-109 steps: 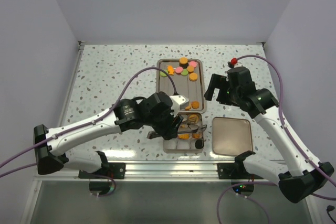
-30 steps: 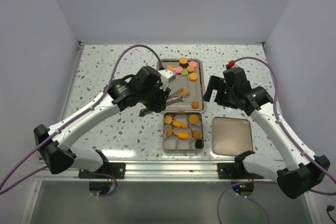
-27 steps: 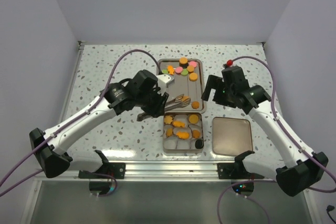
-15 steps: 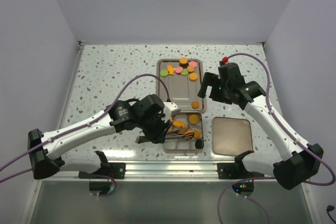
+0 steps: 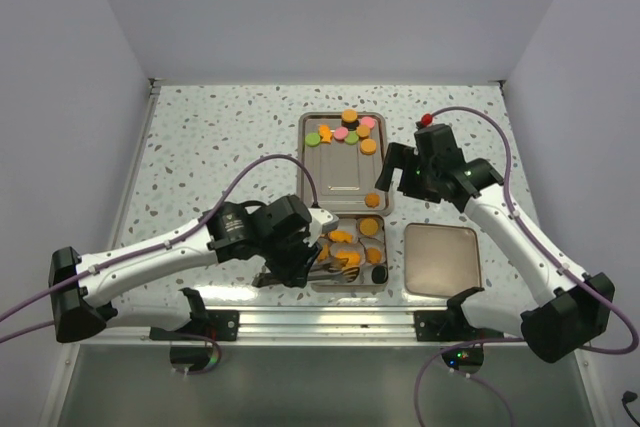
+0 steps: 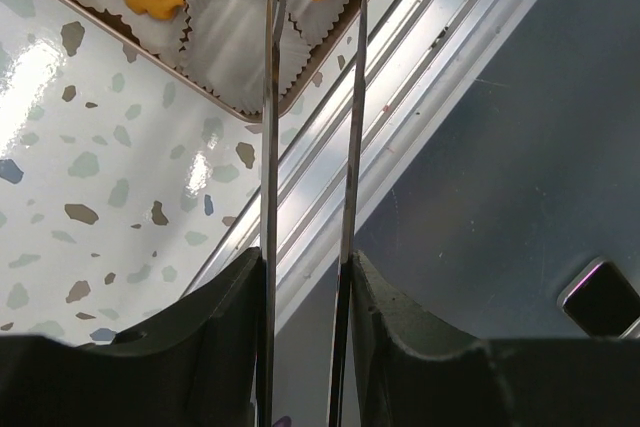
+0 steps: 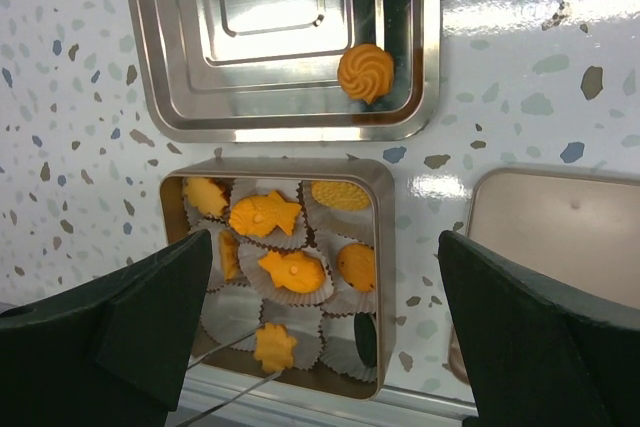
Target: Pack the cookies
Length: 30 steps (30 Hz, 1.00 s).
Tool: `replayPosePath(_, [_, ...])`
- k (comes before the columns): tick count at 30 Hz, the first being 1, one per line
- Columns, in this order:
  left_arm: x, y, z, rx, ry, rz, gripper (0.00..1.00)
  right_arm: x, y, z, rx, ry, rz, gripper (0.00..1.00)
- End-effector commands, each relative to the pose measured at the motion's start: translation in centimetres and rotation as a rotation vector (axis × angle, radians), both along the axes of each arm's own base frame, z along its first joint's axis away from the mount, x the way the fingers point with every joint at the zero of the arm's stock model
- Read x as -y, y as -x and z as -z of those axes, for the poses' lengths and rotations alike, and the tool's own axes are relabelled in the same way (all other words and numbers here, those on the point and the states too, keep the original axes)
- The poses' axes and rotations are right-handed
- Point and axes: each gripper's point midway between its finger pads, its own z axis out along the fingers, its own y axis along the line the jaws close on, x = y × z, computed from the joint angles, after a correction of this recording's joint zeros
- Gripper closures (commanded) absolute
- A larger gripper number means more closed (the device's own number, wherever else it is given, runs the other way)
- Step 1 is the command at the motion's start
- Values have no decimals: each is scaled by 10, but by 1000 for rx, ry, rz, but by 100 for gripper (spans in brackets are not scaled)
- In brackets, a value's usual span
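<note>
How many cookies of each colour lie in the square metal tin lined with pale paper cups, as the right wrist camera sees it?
Orange cookies: 7 (one is half hidden between the cups)
Black cookie: 1
Total in the square metal tin: 8

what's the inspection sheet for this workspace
surface: speckled table, glossy
job's things: loose cookies on tray; more in paper cups in tin; lid off, beside tin
clutter: nothing seen
grippers: left gripper shut on tongs, tips over tin; right gripper open above tray
cables: purple cable on each arm, left one arching above table
surroundings: white walls, metal rail at near edge
</note>
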Motion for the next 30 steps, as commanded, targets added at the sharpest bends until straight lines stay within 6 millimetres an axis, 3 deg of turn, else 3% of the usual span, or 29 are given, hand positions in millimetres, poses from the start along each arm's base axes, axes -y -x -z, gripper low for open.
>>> replayPosePath(1, [2,2,-4,4,20,-18,61,-3,-2,-12,46,-39,-2,1])
replayPosePath(21, [11,-9,-17,67,36,-3,48,-1,-6,-16,55,-17,1,1])
replayPosePath(24, [17,-17,-32,103,70,-17,48,-1,-7,-16,55,-15,4,1])
replayPosePath(28, [33,-29,-69,165,160,-23,48,1,-6,-17,55,-9,11,1])
replayPosePath(30, [37,-34,-74,181,164,-15,47,4,-6,-19,60,3,14,1])
